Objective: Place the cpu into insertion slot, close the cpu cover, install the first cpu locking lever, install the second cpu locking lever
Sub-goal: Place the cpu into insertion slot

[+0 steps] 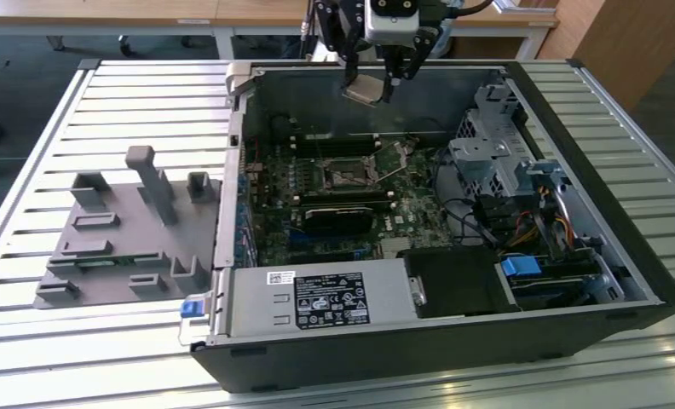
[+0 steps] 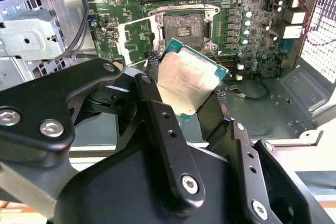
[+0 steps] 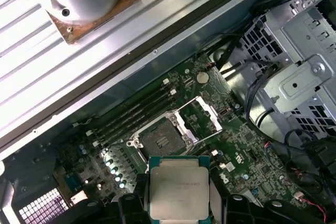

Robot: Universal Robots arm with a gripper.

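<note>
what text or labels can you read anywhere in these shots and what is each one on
None of it reads clearly enough to quote.
Dense print and symbols on the large black label on the grey box, exterior view: too small to read.
Print on the small white sticker beside it: too small.
Faint lines on the metal top of the cpu, in both wrist views: too blurred.
White markings on the motherboard: too small.

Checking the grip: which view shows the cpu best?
The first wrist view: the cpu faces it squarely, held in the gripper. The second wrist view shows it at a slant; the exterior view, from afar.
</note>
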